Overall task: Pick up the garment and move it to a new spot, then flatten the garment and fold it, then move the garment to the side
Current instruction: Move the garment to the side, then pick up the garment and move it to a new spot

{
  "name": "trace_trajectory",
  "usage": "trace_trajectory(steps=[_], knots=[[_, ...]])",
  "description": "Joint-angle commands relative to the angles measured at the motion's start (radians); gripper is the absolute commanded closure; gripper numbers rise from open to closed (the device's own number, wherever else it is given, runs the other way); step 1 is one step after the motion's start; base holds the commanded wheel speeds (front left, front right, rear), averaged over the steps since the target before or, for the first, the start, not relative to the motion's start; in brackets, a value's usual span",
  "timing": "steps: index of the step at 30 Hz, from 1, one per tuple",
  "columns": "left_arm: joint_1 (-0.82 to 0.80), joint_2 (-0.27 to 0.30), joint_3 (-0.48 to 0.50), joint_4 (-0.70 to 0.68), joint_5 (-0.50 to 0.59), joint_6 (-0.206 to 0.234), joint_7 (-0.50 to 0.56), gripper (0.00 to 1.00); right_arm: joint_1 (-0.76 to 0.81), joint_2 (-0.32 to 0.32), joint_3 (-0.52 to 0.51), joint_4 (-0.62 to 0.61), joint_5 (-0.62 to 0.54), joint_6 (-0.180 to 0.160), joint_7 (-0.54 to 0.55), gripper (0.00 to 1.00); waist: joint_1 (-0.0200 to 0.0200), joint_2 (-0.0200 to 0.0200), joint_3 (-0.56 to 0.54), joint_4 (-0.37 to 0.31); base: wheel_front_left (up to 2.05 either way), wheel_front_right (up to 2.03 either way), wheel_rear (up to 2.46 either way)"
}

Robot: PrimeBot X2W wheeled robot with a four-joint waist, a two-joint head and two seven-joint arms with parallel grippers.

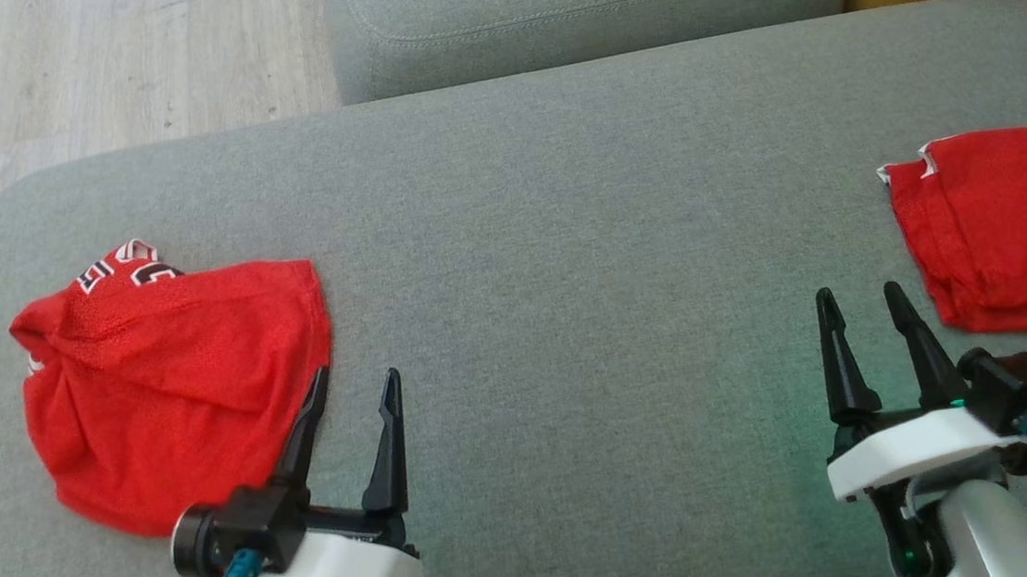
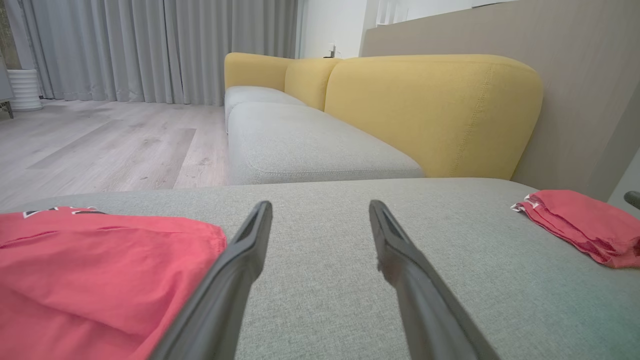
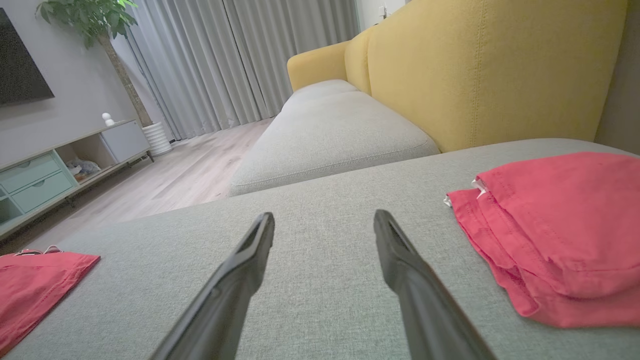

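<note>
On grey sofa seat (image 1: pixel 564 228), crumpled red garment (image 1: pixel 177 374) at left, left gripper (image 1: pixel 358 374) spread wide and empty at its edge, right gripper (image 1: pixel 858 291) likewise released, near folded red garment (image 1: pixel 1001 227) at right

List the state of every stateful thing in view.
Red mesh jersey with lettering, left: crumpled, unfolded, lying on grey cushion.
Red cloth garment, right: folded, lying on the cushion.
Left gripper: jaws open, empty.
Right gripper: jaws open, empty.
</note>
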Motion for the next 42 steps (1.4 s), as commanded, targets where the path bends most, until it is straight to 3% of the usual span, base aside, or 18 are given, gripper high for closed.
trace_trajectory(steps=[1, 11, 30, 36, 42], knots=[[-0.03, 0.002, 0.024, -0.037, -0.011, 0.009, -0.005, 0.0, -0.026, -0.002, 0.03, -0.036, 0.005, -0.001, -0.012, 0.0, 0.0, -0.0001, 0.001, 0.001, 0.0, 0.0, 0.0], [-0.04, 0.002, 0.026, -0.04, -0.01, 0.014, -0.005, 0.0, -0.016, -0.002, 0.056, -0.053, 0.016, -0.001, -0.013, 0.0, 0.0, -0.0001, 0.0, 0.046, 0.0, 0.0, 0.0], [0.014, 0.002, 0.058, -0.014, 0.013, 0.011, -0.005, 0.0, 0.053, -0.002, 0.195, -0.06, 0.046, -0.001, -0.014, 0.0, 0.0, -0.0001, -0.061, 0.294, 0.0, 0.0, 0.0], [0.022, 0.002, 0.071, -0.009, 0.019, 0.009, -0.005, 0.0, 0.055, -0.002, 0.209, -0.059, 0.051, -0.001, -0.014, 0.0, 0.0, -0.0001, -0.056, 0.311, 0.0, 0.0, 0.0], [-0.03, 0.017, 0.059, 0.025, 0.038, -0.004, -0.004, 0.0, 0.033, -0.002, 0.202, -0.062, 0.044, -0.001, -0.014, 0.0, 0.0, -0.0001, -0.007, 0.28, 0.0, 0.0, 0.0]])
